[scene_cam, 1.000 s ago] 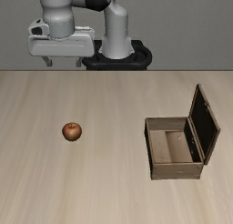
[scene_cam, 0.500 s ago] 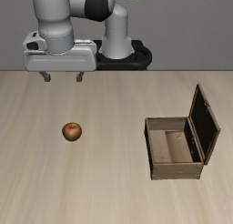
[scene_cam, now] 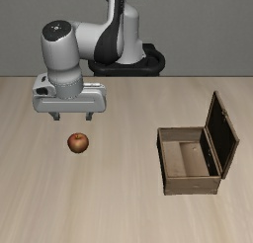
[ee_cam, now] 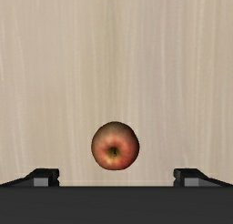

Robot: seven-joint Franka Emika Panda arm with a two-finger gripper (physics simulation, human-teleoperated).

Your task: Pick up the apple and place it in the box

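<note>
Hovering lower than before, tool [scene_cam: 74,119] spread over apple [scene_cam: 78,142]

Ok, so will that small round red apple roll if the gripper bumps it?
Likely: the small round red apple looks near-spherical and lies free on the smooth pale wooden table. It is probably firm when squeezed. Its rounded skin could slip unless the open gripper closes centred.

The arm [scene_cam: 119,30] is cut off at its upper links by the exterior view's top edge
</note>
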